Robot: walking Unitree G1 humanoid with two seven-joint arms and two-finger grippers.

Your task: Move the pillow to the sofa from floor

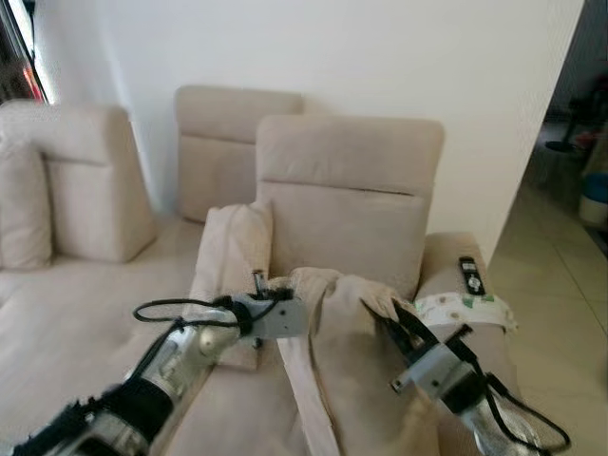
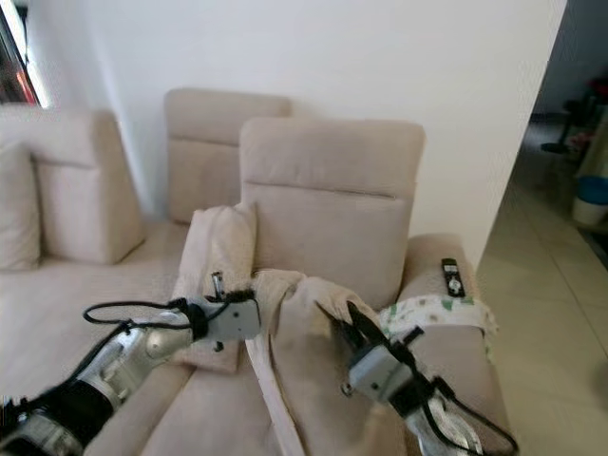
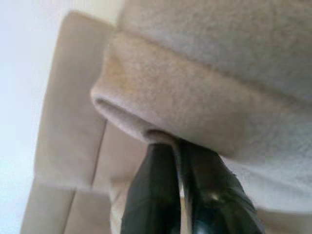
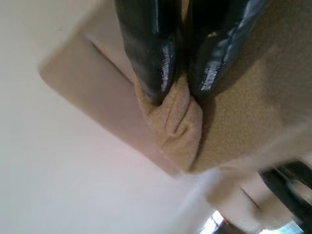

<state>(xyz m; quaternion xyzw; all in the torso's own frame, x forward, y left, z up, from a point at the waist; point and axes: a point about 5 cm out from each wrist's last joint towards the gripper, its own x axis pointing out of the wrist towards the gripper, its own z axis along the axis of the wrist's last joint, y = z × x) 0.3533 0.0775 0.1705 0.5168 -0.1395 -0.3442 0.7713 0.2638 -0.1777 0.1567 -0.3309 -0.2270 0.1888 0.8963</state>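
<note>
Placement is in hand: left pincer (image 1: 275,302) and right pincer (image 1: 391,318) each clench a pillow (image 1: 347,342) corner above the sofa (image 1: 76,323), next likely lowering and letting go.

Beige fabric sofa (image 1: 57,323): spans the foreground, its back cushions against the white wall (image 1: 380,57).
Tall beige back cushion (image 1: 347,204): upright at centre; a second back cushion (image 1: 223,142) stands behind and to its left; a third (image 1: 81,180) farther left.
Beige fabric pillow (image 1: 347,361): over the seat in front of the central cushion, between the two arms.
Left pincer (image 3: 178,151): clamped on the pillow's left edge.
Right pincer (image 4: 180,85): pinching the pillow's right corner.
Smaller beige cushion (image 1: 228,256): leaning just left of the pillow.
Black remote control (image 1: 470,275): on the right armrest (image 1: 446,271); patterned white cloth (image 1: 465,309) draped over that armrest, nearer the camera.
Tiled floor (image 1: 551,294): right of the sofa.
</note>
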